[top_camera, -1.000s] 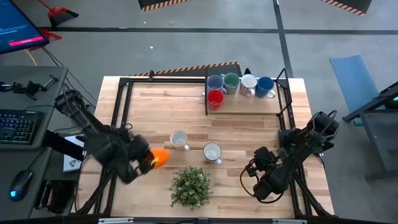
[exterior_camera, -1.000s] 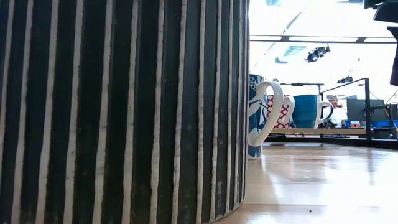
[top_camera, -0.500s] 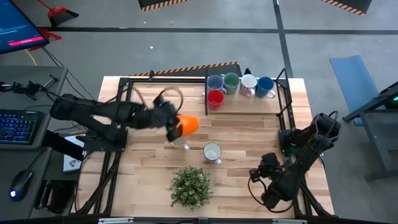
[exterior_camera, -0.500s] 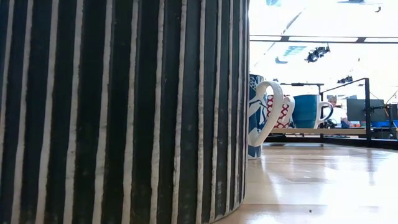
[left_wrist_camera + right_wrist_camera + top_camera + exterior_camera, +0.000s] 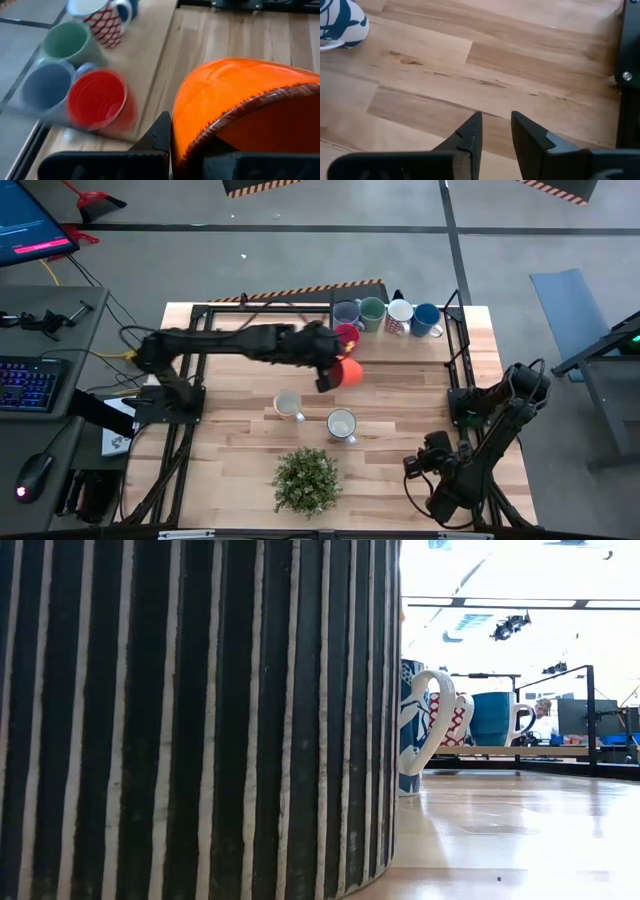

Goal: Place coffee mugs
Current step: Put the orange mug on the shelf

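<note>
Even, bright light; red mug (image 5: pixel 97 100) motion-blurred; glare washes the low view's background

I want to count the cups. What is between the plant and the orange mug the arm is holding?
In the high view, two pale mugs stand on the table between the plant and the orange mug.

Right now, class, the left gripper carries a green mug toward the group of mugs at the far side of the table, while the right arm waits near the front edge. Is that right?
Not quite: the mug in the left gripper is orange, not green, as the high and left wrist views show. The green mug already stands in the group. The rest holds: the right gripper waits near the front edge.
</note>
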Controlling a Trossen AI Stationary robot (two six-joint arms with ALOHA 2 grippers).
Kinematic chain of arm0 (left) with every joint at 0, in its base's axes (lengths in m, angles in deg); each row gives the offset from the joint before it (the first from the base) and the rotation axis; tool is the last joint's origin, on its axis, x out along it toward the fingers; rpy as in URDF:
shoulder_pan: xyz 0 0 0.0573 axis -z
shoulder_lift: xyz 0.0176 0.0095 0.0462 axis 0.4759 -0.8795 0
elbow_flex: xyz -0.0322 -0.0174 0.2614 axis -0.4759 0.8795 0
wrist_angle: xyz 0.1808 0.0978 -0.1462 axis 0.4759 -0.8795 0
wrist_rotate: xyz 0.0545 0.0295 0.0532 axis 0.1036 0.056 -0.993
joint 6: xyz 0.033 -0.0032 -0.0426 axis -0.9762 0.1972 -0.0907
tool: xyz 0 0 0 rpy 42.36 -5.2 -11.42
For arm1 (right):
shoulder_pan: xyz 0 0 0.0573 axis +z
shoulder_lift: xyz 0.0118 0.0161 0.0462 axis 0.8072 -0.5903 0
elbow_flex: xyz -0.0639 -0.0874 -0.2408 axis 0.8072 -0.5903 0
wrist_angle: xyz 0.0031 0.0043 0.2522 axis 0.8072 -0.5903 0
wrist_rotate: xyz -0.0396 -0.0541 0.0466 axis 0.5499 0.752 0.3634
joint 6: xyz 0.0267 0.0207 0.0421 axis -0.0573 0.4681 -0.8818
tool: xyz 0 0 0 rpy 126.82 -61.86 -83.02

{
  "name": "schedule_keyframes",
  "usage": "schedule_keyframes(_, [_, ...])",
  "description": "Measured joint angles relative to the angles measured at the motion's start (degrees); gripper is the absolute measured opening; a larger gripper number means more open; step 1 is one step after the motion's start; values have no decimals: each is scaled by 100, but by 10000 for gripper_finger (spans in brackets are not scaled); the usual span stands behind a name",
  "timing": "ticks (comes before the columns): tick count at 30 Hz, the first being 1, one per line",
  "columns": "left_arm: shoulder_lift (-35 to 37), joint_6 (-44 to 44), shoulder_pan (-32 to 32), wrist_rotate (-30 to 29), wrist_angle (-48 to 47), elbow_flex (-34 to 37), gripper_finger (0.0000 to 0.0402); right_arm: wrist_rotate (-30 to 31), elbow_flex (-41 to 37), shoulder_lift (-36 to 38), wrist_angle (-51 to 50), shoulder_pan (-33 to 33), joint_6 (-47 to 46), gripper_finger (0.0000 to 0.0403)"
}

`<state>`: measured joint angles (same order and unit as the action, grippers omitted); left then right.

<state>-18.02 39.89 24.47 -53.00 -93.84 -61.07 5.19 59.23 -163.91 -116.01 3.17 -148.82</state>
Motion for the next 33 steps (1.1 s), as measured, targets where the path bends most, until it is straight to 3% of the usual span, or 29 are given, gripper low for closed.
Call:
schedule_keyframes(8, [-1597, -365, -226, 551, -628, -1638, 5, -28, 0, 0, 426, 0, -18, 83])
schedule_keyframes(13, [-2242, -511, -251, 582, -1015, -2272, 5, -31, 0, 0, 639, 2, -18, 83])
schedule_keyframes(33, [-3066, -504, -108, 800, -1156, -2422, 5, -20, 0, 0, 933, -114, -19, 83])
